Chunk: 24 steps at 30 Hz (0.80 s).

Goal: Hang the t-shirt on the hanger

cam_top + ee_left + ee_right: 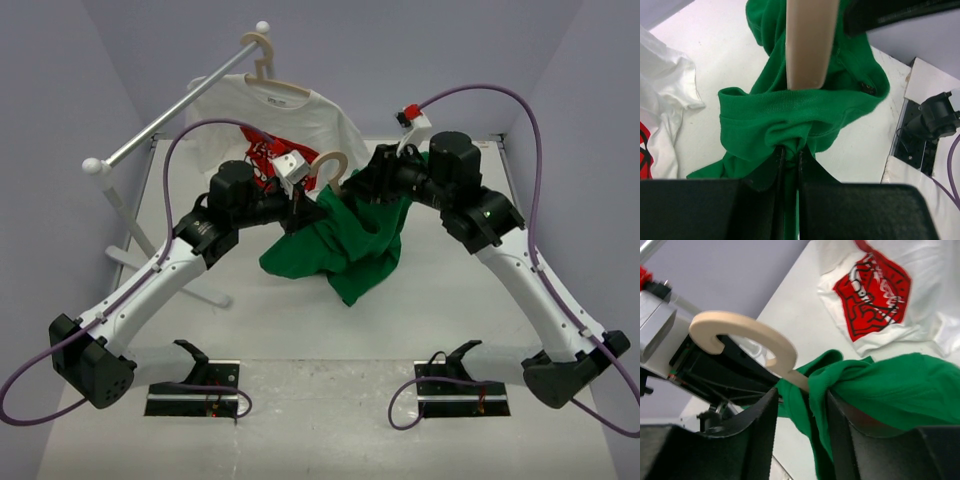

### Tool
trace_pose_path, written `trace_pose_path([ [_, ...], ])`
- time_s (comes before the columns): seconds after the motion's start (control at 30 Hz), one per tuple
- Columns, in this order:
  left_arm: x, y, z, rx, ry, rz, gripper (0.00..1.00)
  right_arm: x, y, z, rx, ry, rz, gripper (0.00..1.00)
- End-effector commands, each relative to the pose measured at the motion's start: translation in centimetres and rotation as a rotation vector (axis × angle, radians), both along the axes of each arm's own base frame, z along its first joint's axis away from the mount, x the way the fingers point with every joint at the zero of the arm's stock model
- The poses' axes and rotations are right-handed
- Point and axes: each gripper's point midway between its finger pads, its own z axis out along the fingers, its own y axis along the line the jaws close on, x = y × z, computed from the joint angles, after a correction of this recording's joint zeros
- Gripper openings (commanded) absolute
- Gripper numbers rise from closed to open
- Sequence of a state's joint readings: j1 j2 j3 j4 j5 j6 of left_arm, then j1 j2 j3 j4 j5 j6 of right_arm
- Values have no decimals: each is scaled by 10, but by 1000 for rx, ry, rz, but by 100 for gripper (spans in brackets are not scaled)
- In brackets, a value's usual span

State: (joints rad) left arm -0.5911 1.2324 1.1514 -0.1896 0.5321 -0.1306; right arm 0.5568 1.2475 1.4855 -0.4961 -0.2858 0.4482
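The green t-shirt (pixel 350 250) hangs bunched above the middle of the table, between my two grippers. The beige hanger (pixel 332 165) stands in it, its hook sticking up out of the cloth. My left gripper (pixel 318 205) is shut on a fold of the t-shirt (pixel 790 110) just below the hanger's neck (pixel 807 45); its tips (pixel 790 152) pinch the cloth. My right gripper (pixel 360 185) is open (pixel 800 395). The t-shirt (pixel 900 385) lies against its right finger, with the hanger's hook and neck (pixel 755 335) just beyond the tips. The hanger's shoulders are hidden inside the cloth.
A white t-shirt with a red print (pixel 270 115) hangs on a twin hanger from the rail (pixel 170 110) at the back left, and also shows in the wrist views (pixel 660 100) (pixel 890 285). The rack's leg (pixel 170 275) crosses the left of the table. Two black stands (pixel 195 385) (pixel 460 385) sit at the near edge.
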Motion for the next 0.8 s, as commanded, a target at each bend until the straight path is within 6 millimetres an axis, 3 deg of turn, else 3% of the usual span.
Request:
trace_pose_path([
  [0.0,-3,2,33,-6,-116,-36,0,9,-56,33,-72,-133,-220,63],
  [0.13,-13,2,35,14,-126,-94,0,6,-84,36,-168,-195,-256,84],
  [0.23,-26,-2,43,13,-173,-193,0,-3,-86,34,-230,-220,-197,93],
  [0.33,-52,-9,45,-11,-182,-370,0,-16,-74,38,-235,-283,-79,92],
  [0.47,-77,-13,47,-51,-188,-536,0,-60,-37,42,-179,-455,291,87],
  [0.63,-82,-18,42,-51,-149,-609,0,-97,-8,54,-53,-539,600,84],
  [0.77,-84,-22,33,-21,-105,-641,0,-102,7,59,15,-485,739,73],
])
